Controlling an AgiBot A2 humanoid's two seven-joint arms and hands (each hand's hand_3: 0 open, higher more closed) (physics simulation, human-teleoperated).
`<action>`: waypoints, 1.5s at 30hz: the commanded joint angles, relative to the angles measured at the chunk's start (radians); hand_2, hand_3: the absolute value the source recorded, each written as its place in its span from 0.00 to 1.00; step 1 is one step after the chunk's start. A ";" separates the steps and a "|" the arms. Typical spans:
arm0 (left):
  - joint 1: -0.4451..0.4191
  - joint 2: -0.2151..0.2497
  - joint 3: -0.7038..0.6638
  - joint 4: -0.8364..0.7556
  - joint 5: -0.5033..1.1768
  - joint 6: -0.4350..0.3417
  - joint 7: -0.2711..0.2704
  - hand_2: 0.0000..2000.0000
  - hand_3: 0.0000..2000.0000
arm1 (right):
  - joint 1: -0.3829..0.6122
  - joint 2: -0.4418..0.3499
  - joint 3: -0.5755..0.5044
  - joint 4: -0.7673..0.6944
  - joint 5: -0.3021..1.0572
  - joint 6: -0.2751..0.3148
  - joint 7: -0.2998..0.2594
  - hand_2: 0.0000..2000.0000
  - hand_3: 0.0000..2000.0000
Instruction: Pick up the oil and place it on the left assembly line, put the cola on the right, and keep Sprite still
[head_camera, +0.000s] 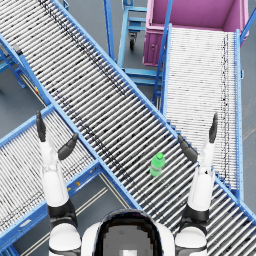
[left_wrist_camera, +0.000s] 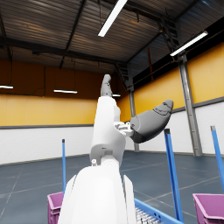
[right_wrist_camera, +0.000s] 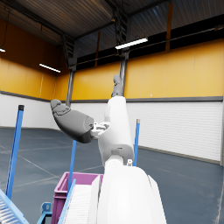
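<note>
**Standing Sprite on the Middle Line, Both Hands Released**

Item observed: one green Sprite bottle (head_camera: 157, 165), which appears to stand upright on the rollers of the middle conveyor (head_camera: 100, 100), the long blue-framed line running diagonally across the head view. The bottle sits toward the robot's right side of that line, nearer the right hand than the left, and touches neither.

Left hand (head_camera: 51, 142): raised, fingers spread, thumb held well apart, nothing in its grasp. It is over the left assembly line (head_camera: 20, 165). The left wrist view confirms the hand (left_wrist_camera: 127, 124) is splayed and free (only the warehouse wall and roof show behind it).

Right hand (head_camera: 202, 147): raised in the same manner, fingers apart, grasping nothing, over the far edge of the middle conveyor. The right wrist view shows the same released hand (right_wrist_camera: 98, 124).

The right assembly line (head_camera: 200, 75) runs up to a purple bin (head_camera: 200, 12) at its far end.
</note>
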 joint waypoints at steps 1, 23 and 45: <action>0.000 0.000 0.001 -0.003 0.000 0.000 0.000 0.00 0.00 | 0.002 0.000 -0.001 -0.005 0.000 0.000 0.000 0.00 0.00; -0.021 0.010 -0.001 0.000 0.000 0.000 0.000 0.00 0.00 | -0.014 -0.009 0.002 -0.011 0.000 0.000 0.000 0.00 0.00; -0.026 0.013 -0.002 -0.018 0.000 0.000 0.000 0.00 0.00 | 0.004 -0.012 0.007 -0.017 0.000 0.000 0.000 0.00 0.00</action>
